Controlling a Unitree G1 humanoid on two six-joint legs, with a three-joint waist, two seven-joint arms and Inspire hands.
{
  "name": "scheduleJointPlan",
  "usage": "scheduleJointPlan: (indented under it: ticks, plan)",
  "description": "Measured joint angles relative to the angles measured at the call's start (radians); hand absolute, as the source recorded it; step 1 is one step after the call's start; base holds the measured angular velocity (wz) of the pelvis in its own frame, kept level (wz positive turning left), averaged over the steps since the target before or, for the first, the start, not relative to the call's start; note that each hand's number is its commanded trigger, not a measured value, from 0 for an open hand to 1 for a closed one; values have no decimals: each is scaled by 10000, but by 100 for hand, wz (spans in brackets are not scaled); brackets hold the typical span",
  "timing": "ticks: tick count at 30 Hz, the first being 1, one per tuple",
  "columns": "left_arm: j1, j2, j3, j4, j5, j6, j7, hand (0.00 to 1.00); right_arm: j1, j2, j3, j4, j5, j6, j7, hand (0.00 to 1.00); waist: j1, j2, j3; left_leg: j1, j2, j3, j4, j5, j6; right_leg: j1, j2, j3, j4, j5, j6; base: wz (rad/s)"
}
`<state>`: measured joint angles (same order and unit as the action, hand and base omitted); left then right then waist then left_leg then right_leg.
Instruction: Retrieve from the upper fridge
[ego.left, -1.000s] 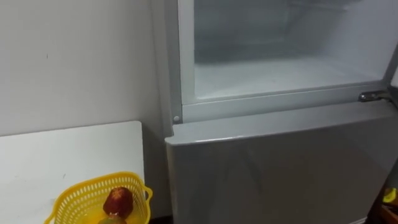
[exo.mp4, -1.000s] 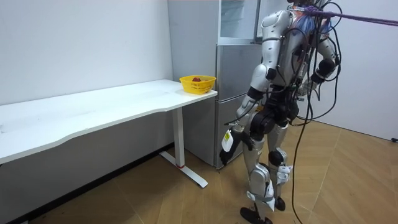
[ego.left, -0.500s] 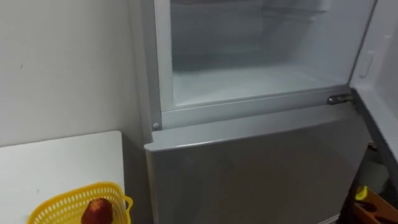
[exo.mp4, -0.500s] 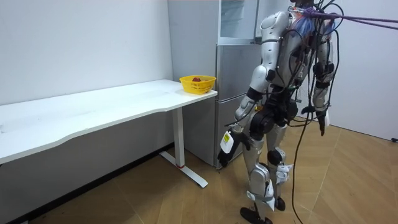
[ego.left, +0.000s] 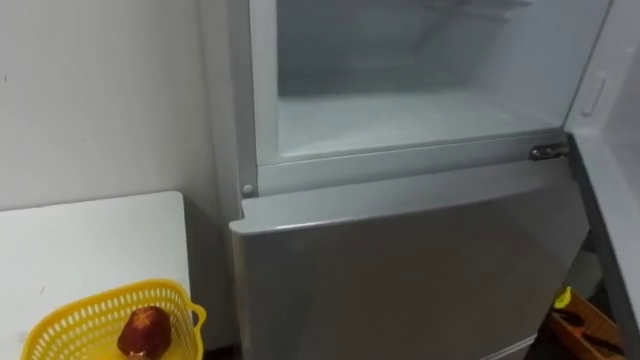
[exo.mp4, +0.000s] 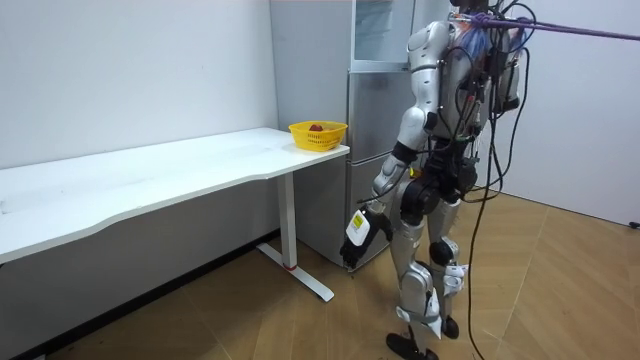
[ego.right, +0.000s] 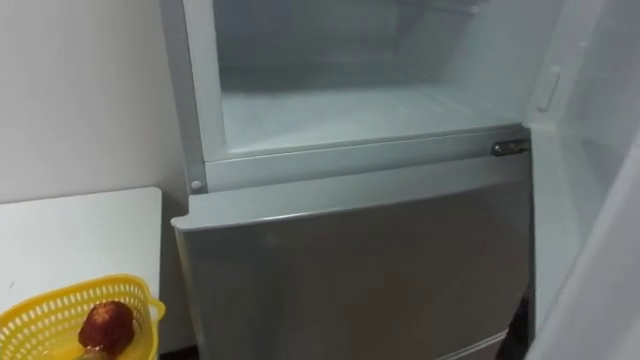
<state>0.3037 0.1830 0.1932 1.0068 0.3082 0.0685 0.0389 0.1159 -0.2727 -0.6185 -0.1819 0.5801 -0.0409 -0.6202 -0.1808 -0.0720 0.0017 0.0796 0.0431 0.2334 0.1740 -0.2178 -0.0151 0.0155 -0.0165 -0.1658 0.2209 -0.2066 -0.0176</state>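
The robot stands upright on the wooden floor, facing the grey fridge (exo.mp4: 372, 150), just past the end of the long white surface (exo.mp4: 150, 180) that runs along the wall. The fridge is in the corner with its side near that end of the surface.

Its upper compartment (ego.left: 400, 120) is open, showing a pale white inside and a flat bottom shelf. The upper door (ego.left: 610, 90) is swung out to the robot's right, its white inner face turned toward the opening. Below, the lower door (ego.left: 400, 270) is closed, and a small metal hinge (ego.left: 549, 152) sits at its top right corner, where the two doors meet.

A yellow plastic basket (ego.left: 100, 298) rests on the end of the surface nearest the fridge. In it lies a red fruit (ego.left: 143, 331), well apart from the open compartment.

From where I stand, the left robot hand (exo.mp4: 358, 230) hangs low beside the hip, away from the fridge. It is spread open. The right arm is bent up in front of the chest, and I cannot make out how its robot hand is set.
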Motion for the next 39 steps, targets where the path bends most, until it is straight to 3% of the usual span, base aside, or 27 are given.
scheduleJointPlan:
  ticks: [4,8,13,17,25,32,39]
  plan:
    - [-23,-7,-223,196,11,-53,-32,0,-524,-259,283,-1696,-2094,-69,-34,0,266,6,-6,73,7,-3,-59,2,-2,12,41,171,15,7,-11,-14]
    - [-8,-46,-391,401,99,-192,-82,0,-669,-489,573,-2840,-3652,-319,353,0,310,-33,-30,36,11,-6,-55,1,-2,18,31,103,-8,9,-12,2]
    - [-168,-53,-605,795,211,-253,-296,0,-668,-477,1138,-3076,-5396,-310,1131,0,492,44,-49,45,25,5,-33,0,-2,25,25,116,44,42,-37,-6]
    - [-389,-43,-1019,885,203,-250,-439,0,-967,-521,2064,-3075,-6727,-306,1798,0,606,-4,16,89,40,9,87,0,-2,-37,23,115,66,41,-46,5]
    - [-618,206,-1009,1244,263,-343,-783,0,-959,-841,2840,-3080,-7727,-341,3158,0,1056,-97,-60,90,119,5,112,-5,-6,56,57,-25,1,191,-97,0]
    - [-622,206,-1017,1415,370,-341,-909,0,-929,-840,3246,-3034,-7946,-418,4556,0,1134,-74,-5,2,115,-42,104,-6,-8,168,42,-139,-47,205,-86,4]
    - [-623,195,-1013,1607,496,-304,-896,0,-511,-821,3246,-2852,-8488,-485,4806,0,1135,1,2,30,102,-168,86,-3,-11,289,37,-266,-196,221,-71,6]
